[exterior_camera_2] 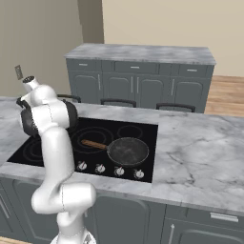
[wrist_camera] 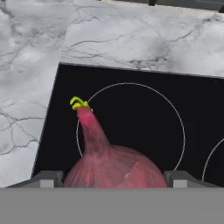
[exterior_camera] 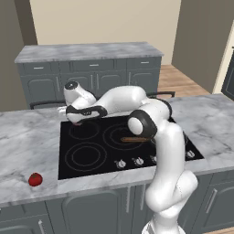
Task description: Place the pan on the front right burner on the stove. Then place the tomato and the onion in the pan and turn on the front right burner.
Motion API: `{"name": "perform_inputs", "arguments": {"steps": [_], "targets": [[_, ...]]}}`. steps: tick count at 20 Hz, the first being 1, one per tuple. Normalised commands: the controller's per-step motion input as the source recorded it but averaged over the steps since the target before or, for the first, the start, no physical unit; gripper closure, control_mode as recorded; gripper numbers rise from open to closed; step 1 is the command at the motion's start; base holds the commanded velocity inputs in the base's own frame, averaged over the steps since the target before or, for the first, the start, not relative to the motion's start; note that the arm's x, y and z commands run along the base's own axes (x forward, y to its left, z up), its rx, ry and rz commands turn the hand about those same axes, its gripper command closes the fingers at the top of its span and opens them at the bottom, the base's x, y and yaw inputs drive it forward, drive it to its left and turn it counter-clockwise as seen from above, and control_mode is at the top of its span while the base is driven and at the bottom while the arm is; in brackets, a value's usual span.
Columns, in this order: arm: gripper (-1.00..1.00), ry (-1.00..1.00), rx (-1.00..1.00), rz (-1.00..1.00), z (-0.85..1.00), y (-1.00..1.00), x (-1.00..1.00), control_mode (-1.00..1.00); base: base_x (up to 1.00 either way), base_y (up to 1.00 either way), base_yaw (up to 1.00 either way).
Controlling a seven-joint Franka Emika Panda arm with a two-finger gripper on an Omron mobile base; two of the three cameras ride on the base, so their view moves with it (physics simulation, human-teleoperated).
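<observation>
Onion, pinkish-purple bulb with a pointed stem and a little yellow-green sprout [wrist_camera: 109,164], sits right between the two dark fingertips in the hand view, so the gripper [wrist_camera: 113,177] looks clenched on it, hanging over a rear ring at the far left of the flat black glass stove [exterior_camera: 73,171]. From the left base view the white arm is folded back over that far left corner, with a hint of pink under the gripper [exterior_camera: 77,119].

And the round dark grey frying pan with the brown wooden handle [exterior_camera_2: 127,150] sits on the front right burner, handle pointing left across the glass. First part looks done! The small glossy red tomato [exterior_camera: 35,179] waits on the grey marble counter [exterior_camera: 27,141] off the stove's front left corner, well apart from the pan.

Now the worries. That onion is round and slick, gripped low on its belly, and the carry to the pan crosses the whole cooktop; a fast swing could roll it out of the fingers onto the glass. Let go too high and it may bounce over the shallow rim. The handle lies in the path, so a low pass could knock the pan off its ring. The silver knobs [exterior_camera_2: 109,169] line the front edge, easy to brush by accident
</observation>
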Motion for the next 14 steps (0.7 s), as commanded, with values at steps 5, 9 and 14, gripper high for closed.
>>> {"name": "perform_inputs", "arguments": {"steps": [5, 9, 14], "targets": [[1.0, 0.0, 0.0, -0.23, 0.23, -0.91, -0.08, -1.0, 0.0, 0.0, 0.0], [1.0, 0.0, 0.0, -0.21, 0.14, -0.86, -0.09, -1.0, 0.0, 0.0, 0.0], [1.0, 0.0, 0.0, -0.21, 0.1, -0.81, -0.11, -1.0, 0.0, 0.0, 0.0]]}}
